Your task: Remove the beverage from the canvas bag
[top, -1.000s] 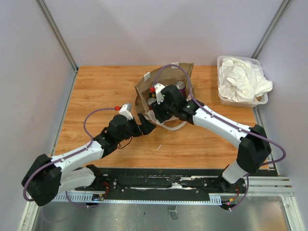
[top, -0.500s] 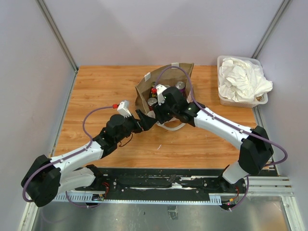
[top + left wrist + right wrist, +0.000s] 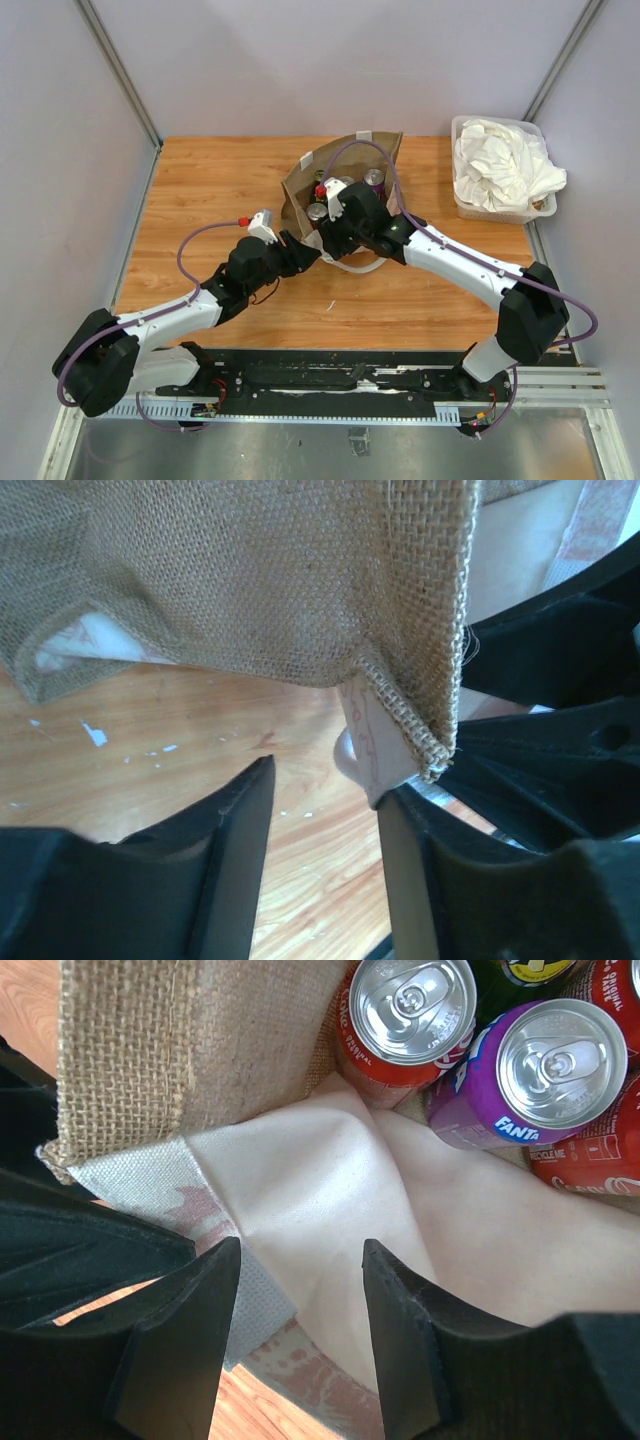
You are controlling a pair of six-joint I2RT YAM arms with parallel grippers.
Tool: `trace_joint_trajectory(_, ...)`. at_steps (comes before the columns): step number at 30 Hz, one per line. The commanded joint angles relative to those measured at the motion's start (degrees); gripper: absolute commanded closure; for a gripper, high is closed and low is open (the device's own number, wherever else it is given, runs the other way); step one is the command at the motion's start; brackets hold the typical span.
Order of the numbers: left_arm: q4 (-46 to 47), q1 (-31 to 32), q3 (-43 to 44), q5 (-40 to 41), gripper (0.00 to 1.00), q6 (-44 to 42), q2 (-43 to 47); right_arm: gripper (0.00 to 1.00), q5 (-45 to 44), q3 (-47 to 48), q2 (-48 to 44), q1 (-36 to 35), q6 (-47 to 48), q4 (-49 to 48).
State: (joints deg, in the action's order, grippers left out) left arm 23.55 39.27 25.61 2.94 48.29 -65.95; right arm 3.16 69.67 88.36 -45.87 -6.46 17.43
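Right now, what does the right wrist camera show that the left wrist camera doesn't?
Only the right wrist view: the inside of the canvas bag, with drink cans packed in it, among them a purple Fanta can and a red Coke can. Only the left wrist view: the bag's coarse outside, one corner hanging between the fingers of the left gripper. Both: the tan weave and the wooden table.

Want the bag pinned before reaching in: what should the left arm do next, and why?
Probably close the left gripper on the corner of the canvas bag. Its jaws stand open with that corner hanging between them, not yet pinched. A grip there would likely steady the bag while the right gripper, open over the rim, goes for the Fanta can.
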Motion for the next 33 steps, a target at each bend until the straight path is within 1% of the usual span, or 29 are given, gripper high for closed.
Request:
trace_joint_trajectory(1, 0.97, 0.46, -0.08, 0.39, 0.59, -0.66, -0.69, 0.46, 0.18, -0.64, -0.75, -0.89, -0.50, 2.34)
trace_joint_trajectory(6, 0.82, 0.46, -0.66, -0.94, 0.87, -0.75, -1.06, 0.46, -1.93, 1.02, -0.64, -0.84, 0.10, 2.66)
trace_joint_trajectory(8, 0.80, 0.46, -0.85, -1.69, 0.96, -0.61, -0.91, 0.46, -3.08, 1.95, -0.93, -0.81, 0.42, 2.91)
trace_joint_trajectory(9, 0.72, 0.46, -0.90, -2.11, 0.99, -0.45, -0.76, 0.46, -3.68, 2.37, -1.19, -0.79, 0.54, 3.02)
trace_joint_trajectory(15, -1.16, 0.46, -1.00, -2.95, 1.00, -0.75, 1.21, 0.46, -9.65, 4.62, -2.84, -0.76, 0.77, 2.96)
trace_joint_trajectory(21, -6.58, 0.71, -0.22, -2.07, 1.00, -1.82, 3.66, 0.48, -16.43, 6.94, -3.09, -0.51, 0.31, 1.41)
trace_joint_trajectory(26, -7.98, 0.91, -0.19, -1.57, 1.00, -2.40, 3.48, 0.48, -15.48, 11.57, 0.83, 0.19, 0.23, 2.19)
trace_joint_trajectory(33, -7.21, 1.29, -0.14, -2.88, 1.00, -1.34, 2.08, 0.46, -11.29, 20.68, 9.81, 0.31, 1.43, 5.57)
